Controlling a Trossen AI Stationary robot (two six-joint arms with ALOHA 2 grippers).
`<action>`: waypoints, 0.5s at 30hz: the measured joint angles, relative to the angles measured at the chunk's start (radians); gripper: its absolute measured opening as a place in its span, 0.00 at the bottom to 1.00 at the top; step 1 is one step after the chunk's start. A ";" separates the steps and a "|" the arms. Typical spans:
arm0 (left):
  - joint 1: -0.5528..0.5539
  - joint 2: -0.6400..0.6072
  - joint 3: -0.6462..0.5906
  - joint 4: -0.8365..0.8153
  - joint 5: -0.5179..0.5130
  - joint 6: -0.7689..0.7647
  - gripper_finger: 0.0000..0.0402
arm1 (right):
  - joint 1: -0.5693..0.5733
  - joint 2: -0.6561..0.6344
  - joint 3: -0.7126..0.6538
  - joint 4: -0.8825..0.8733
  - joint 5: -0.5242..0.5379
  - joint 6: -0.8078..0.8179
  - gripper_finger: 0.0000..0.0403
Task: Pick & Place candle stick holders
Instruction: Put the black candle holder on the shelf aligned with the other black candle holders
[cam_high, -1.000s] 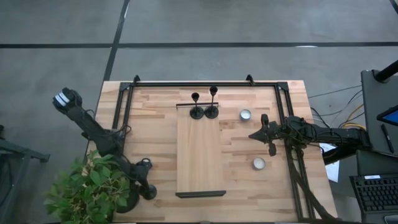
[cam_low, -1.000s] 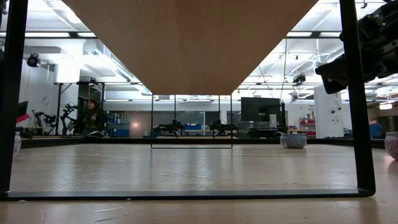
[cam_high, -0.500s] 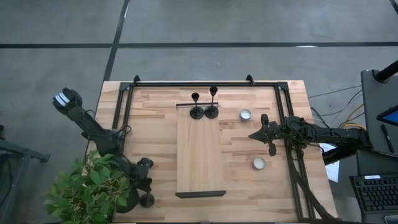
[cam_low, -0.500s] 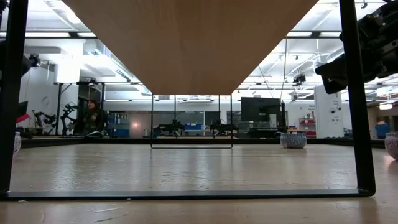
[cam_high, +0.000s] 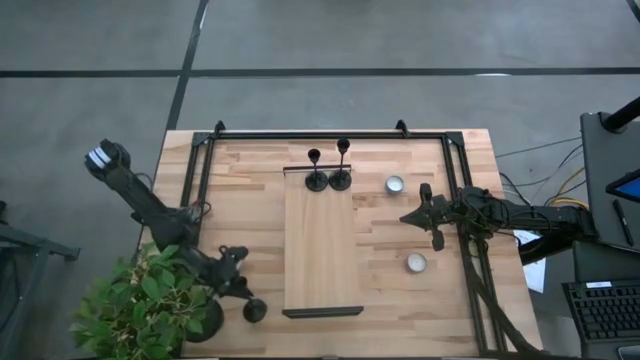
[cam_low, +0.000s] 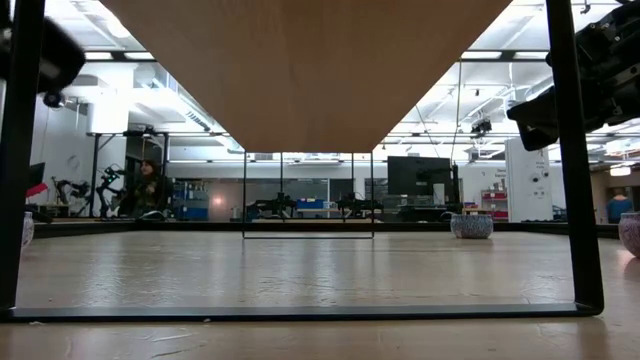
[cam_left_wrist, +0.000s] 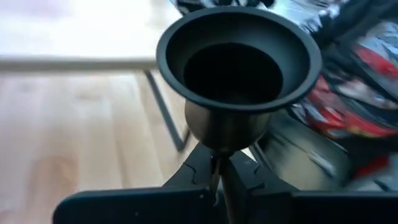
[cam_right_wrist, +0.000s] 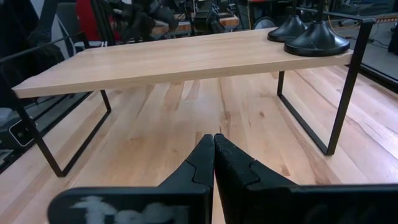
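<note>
My left gripper (cam_high: 245, 295) is at the table's near left, beside the raised wooden shelf (cam_high: 320, 250), and is shut on a black candle stick holder (cam_high: 254, 311). The holder's cup (cam_left_wrist: 239, 62) fills the left wrist view. Two more black holders (cam_high: 316, 180) (cam_high: 340, 179) stand on their round bases at the shelf's far end; they also show in the right wrist view (cam_right_wrist: 314, 40). My right gripper (cam_high: 405, 217) is shut and empty over the table, right of the shelf, pointing at it. My left gripper pinches the holder's thin stem (cam_left_wrist: 214, 163) just under the cup, between its two fingers. The fingers lie across the stem. The cup stands above the fingers and the base is hidden below them. The holder seems clear of the table.
Two white tealights (cam_high: 394, 184) (cam_high: 416, 262) sit on the table right of the shelf. A black metal frame (cam_high: 320, 134) runs along the table's far, left and right sides. A green plant (cam_high: 150, 300) stands at the near left corner.
My left gripper has shut on the holder and lifted it a little. In the low view a dark part of that arm has come into sight high at the left. My right arm has kept still.
</note>
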 joint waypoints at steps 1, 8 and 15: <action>0.000 -0.007 0.011 -0.017 -0.026 0.006 0.02 | 0.000 0.000 0.000 0.000 0.000 0.000 0.02; 0.001 -0.034 0.089 -0.136 -0.230 -0.008 0.02 | 0.000 0.000 0.000 0.000 0.000 0.000 0.02; 0.001 -0.036 0.177 -0.319 -0.367 -0.093 0.02 | 0.000 0.000 0.000 0.000 0.000 0.000 0.02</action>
